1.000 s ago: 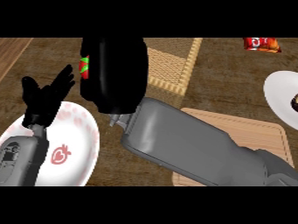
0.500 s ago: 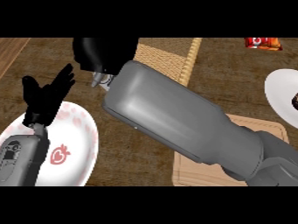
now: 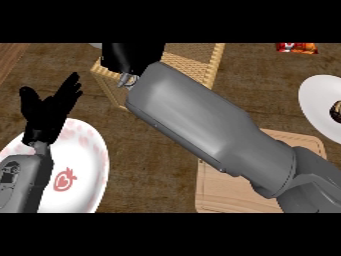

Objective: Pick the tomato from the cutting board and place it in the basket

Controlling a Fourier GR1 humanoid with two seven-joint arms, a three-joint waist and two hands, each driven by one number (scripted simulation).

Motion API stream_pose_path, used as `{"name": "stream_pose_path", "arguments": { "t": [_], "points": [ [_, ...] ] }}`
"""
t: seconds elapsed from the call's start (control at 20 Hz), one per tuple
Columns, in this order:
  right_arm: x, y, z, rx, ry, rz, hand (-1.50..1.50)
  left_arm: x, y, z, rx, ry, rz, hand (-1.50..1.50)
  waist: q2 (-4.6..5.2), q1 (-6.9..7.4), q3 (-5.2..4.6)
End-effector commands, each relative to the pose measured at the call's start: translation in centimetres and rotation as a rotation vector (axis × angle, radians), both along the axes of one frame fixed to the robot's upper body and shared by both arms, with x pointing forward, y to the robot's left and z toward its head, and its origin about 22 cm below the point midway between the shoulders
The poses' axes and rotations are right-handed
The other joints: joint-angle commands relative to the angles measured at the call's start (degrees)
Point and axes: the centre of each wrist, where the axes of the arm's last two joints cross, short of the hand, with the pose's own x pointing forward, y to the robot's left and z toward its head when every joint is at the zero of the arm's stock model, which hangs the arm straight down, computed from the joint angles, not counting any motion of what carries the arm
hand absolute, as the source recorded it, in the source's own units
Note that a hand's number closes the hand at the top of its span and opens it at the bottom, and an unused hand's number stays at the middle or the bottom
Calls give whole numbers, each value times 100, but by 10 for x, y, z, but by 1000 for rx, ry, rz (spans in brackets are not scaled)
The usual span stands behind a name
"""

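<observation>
Here, at the counter's near edge, your cutting board (image 3: 232,192) lies bare under the right forearm. The left hand (image 3: 49,107) rests, fingers spread, over the strawberry plate (image 3: 81,170). Farther back, the right hand (image 3: 129,56) has advanced from beside the basket (image 3: 195,60) to above it. The tomato, visible a second ago, is now hidden; whether those fingers clamp it cannot be told. Judge release as imminent.
</observation>
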Motion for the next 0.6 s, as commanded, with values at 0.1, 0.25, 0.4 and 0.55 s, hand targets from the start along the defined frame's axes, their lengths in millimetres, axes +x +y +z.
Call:
{"name": "stream_pose_path", "arguments": {
  "t": [0.1, 0.25, 0.4, 0.55],
  "points": [
    [12, -6, -25, 173, 49, -113, 150, -13, 7, -19, -19, 7, 12, 0, 20, -44, 4],
    [28, -21, -33, 276, 64, -232, -150, -4, 11, 2, 5, 5, 26, 0, -14, -105, 15],
    [33, -22, -33, 249, 57, -246, -150, -1, 7, -1, 0, -7, 14, 0, 10, -118, 7],
    [31, -21, -37, 247, 57, -194, -150, -3, 12, 0, -2, -7, 15, 0, 17, -79, 10]
  ]
}}
